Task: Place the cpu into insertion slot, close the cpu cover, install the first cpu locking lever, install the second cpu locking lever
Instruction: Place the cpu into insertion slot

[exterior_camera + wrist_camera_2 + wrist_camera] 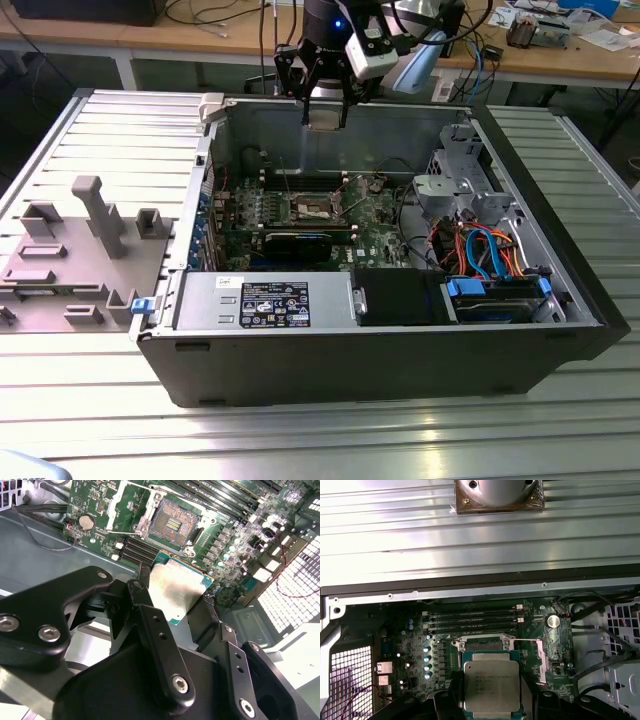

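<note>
My gripper (pixel 325 112) hangs above the back wall of the open computer case (pixel 400 370), shut on the cpu (pixel 177 592), a flat square chip with a silvery top. In both wrist views the black fingers (pixel 142 587) clamp two opposite edges of the cpu (pixel 491 685). Well below it lies the insertion slot (pixel 172 524), a square socket with a dark centre in the green motherboard (pixel 225 535), uncovered. A silvery frame beside the socket looks like the cpu cover (pixel 116 500), swung back. In the exterior view the insertion slot (pixel 312 208) sits mid-board.
A grey power supply (pixel 275 300) fills the case's front. A drive bay with blue and orange cables (pixel 490 255) stands on the exterior view's right. A black card (pixel 300 243) lies in front of the socket. A grey fixture with blocks (pixel 80 240) sits outside the case.
</note>
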